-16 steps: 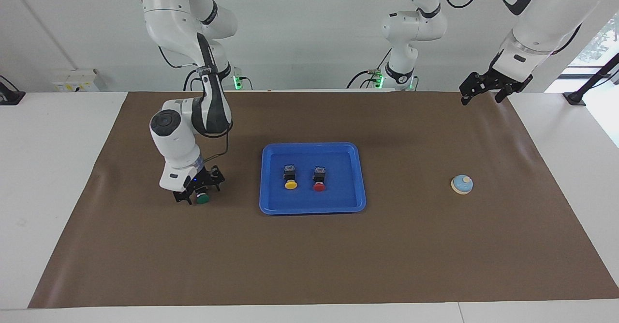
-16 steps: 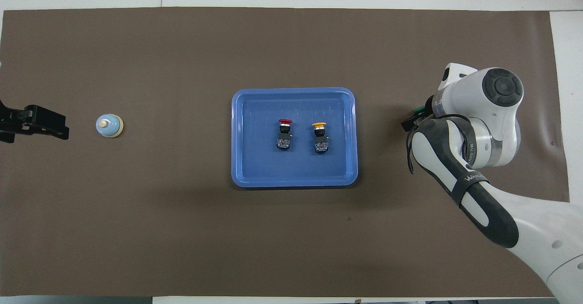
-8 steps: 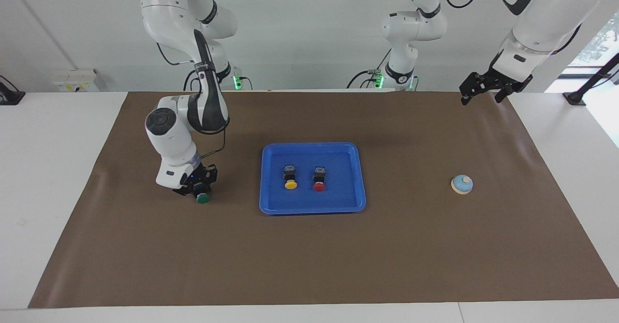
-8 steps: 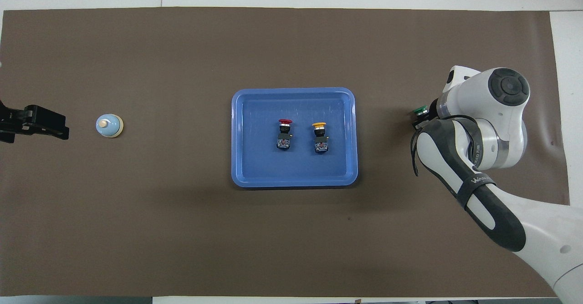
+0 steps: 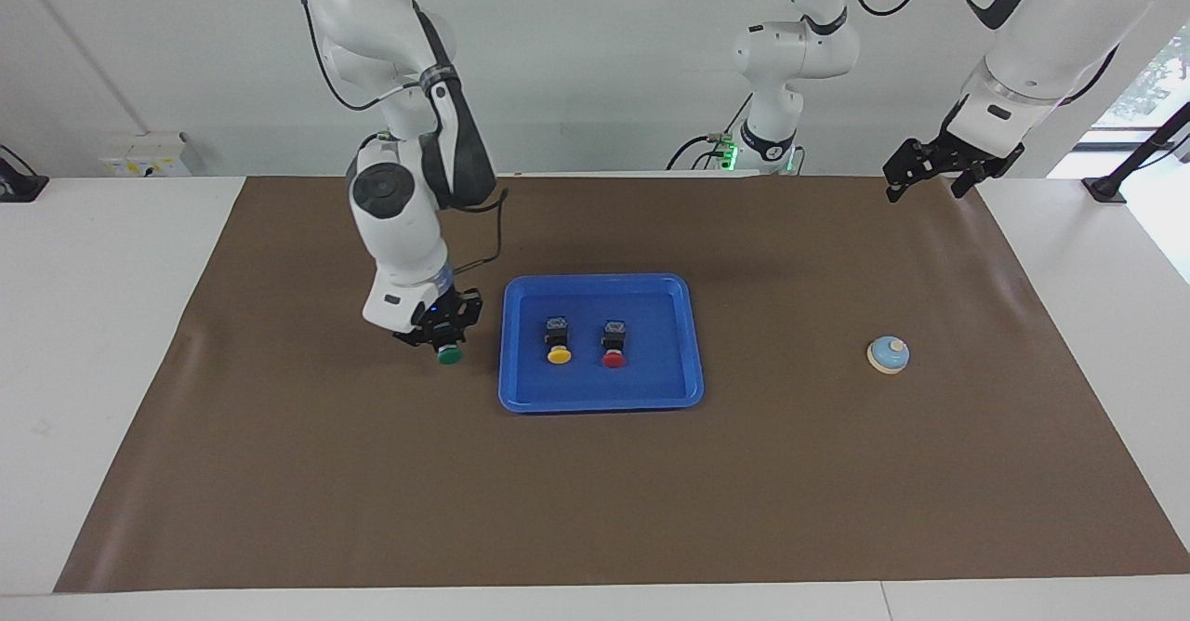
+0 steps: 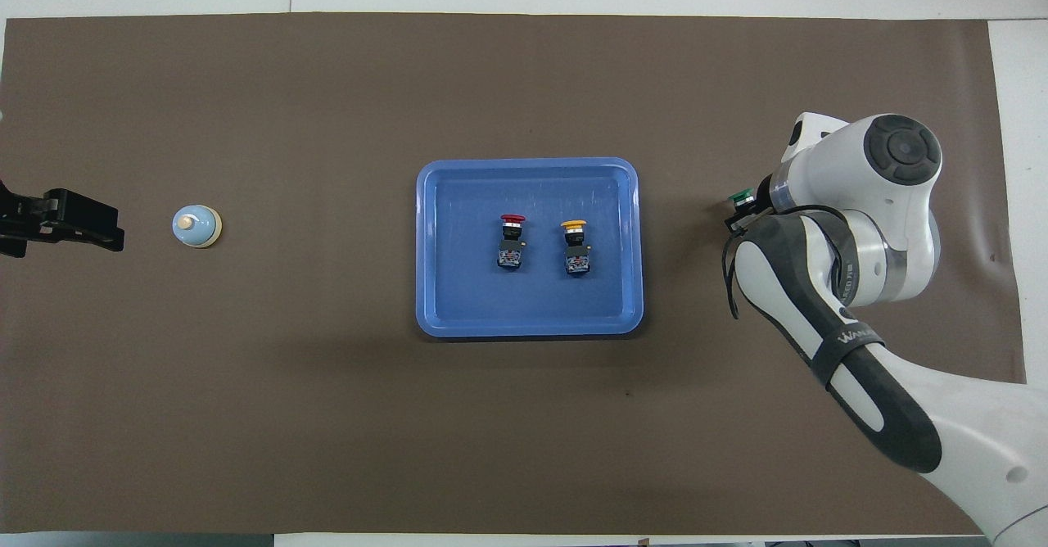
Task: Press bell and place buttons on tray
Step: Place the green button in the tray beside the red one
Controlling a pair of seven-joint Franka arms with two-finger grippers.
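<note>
1. The blue tray [image 5: 691, 342] is holding the yellow button [image 5: 558, 339] and red button [image 5: 614, 343], lying side by side.
2. The right claw [image 5: 447, 337] is carrying the green button [image 5: 450, 354], clamped, over the worktop [image 5: 595, 491] beside the tray.
3. The left claw [image 5: 930, 170] is waiting, fingers apart, well apart from the bell [image 5: 888, 354].

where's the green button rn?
The green-capped black push button is held in the right end effector, up over the brown mat beside the shallow blue plastic tray, toward the right arm's end.
</note>
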